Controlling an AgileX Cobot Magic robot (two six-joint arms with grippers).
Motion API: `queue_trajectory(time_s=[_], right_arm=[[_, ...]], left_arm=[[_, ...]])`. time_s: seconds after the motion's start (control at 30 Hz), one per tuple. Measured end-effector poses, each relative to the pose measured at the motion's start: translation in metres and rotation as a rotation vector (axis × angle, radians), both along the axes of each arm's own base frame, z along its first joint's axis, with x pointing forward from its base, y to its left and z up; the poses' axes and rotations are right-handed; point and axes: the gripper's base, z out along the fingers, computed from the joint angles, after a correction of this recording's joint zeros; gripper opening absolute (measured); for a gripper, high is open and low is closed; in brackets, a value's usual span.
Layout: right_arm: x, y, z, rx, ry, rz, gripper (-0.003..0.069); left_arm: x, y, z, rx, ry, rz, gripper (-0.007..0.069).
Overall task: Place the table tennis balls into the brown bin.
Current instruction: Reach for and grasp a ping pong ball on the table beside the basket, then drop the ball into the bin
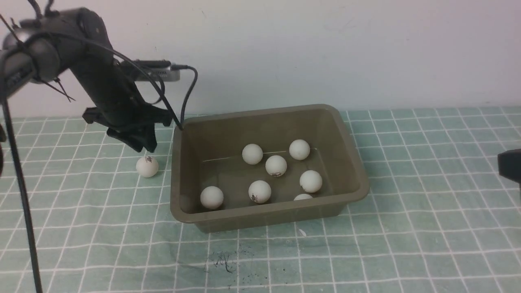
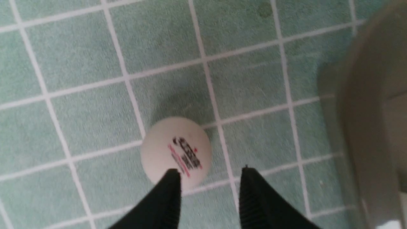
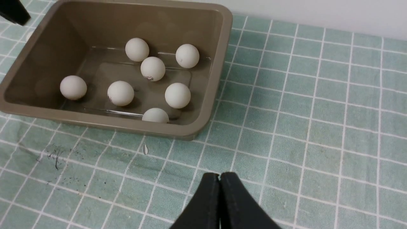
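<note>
Seven table tennis balls point(image 1: 276, 165) are down in the brown bin point(image 1: 260, 219), which stands mid-desk on the green checked cloth point(image 1: 427, 228). Inside the bin, two balls lie up toward twelve o'clock and one sits near the centre. One is at four and one at six, and one is off alone at seven by the near-left corner. The seventh is at five o'clock, half hidden behind the near wall.

And there's the eighth ball point(image 1: 147, 166), out on the desk at nine o'clock of the bin, near its left wall but apart from it. The left fingers point(image 1: 140, 142) hang right above it, pointing down, spread apart and gripping nothing. From the left wrist camera the ball shows its black-and-red logo facing up, and it is not centred in the gap. It lies under one fingertip, while the other finger is over bare cloth. Whether that tip touches the ball, I cannot tell. The bin's rim shows as a blur off to the side.

Over at three o'clock of the bin, well apart from it, the right fingers point(image 3: 206, 203) are clenched tight together with nothing between them, above the cloth. The front camera catches only a dark block at the right edge.

Dark scribble marks point(image 1: 222, 260) stain the cloth at six o'clock of the bin.
</note>
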Motion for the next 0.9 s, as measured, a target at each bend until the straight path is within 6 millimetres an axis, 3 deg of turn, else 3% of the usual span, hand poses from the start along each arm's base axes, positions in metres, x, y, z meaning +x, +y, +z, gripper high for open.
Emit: queue_trajectory(time_s=[0.03,0.1,0.17,0.23,0.3,0.37,0.43,0.53,0.6,0.63,0.73,0.77,0.83,0.9], right_arm=[[0.000,0.000,0.000,0.000,0.000,0.000,-0.0013],[0.000,0.000,0.000,-0.001,0.002,0.000,-0.0013],[0.000,0.000,-0.001,-0.003,0.009,0.001,-0.0015],[-0.001,0.000,-0.001,-0.005,0.015,0.001,-0.0014],[-0.001,0.000,-0.002,-0.007,0.020,0.001,-0.0014],[-0.002,0.000,-0.002,-0.010,0.029,0.002,-0.0014],[-0.002,-0.001,-0.003,-0.013,0.041,0.003,-0.0014],[-0.003,-0.001,-0.004,-0.021,0.050,-0.001,-0.0014],[-0.003,-0.003,-0.005,-0.028,0.061,-0.018,-0.0014],[-0.003,-0.003,-0.005,-0.029,0.063,-0.019,-0.0014],[-0.003,-0.004,-0.006,-0.029,0.072,-0.040,-0.0014],[-0.003,-0.004,-0.006,-0.030,0.072,-0.041,-0.0014],[-0.003,-0.004,-0.006,-0.024,0.074,-0.046,-0.0014],[-0.003,-0.004,-0.006,-0.022,0.074,-0.047,-0.0014]], left_arm=[[0.001,0.000,-0.001,0.000,-0.001,0.001,0.0279],[0.005,0.002,-0.013,0.022,-0.007,0.010,0.0399],[0.007,0.004,-0.022,0.044,0.009,0.024,0.0462],[0.008,0.007,-0.031,0.071,0.028,0.050,0.0480],[0.008,0.009,-0.037,0.091,0.048,0.072,0.0450],[0.007,0.010,-0.040,0.099,0.066,0.080,0.0336],[0.006,0.010,-0.036,0.101,0.080,0.070,0.0332],[0.008,0.009,-0.013,0.100,0.061,0.052,0.0335],[0.010,0.006,0.022,0.068,-0.021,0.049,0.0335],[0.010,0.005,0.026,0.063,-0.031,0.048,0.0335],[0.003,-0.020,0.085,-0.071,-0.175,-0.015,0.0335],[0.002,-0.025,0.087,-0.079,-0.181,-0.031,0.0335],[-0.005,-0.052,0.100,-0.151,-0.208,-0.118,0.0335],[-0.010,-0.082,0.095,-0.178,-0.193,-0.208,0.0335]])
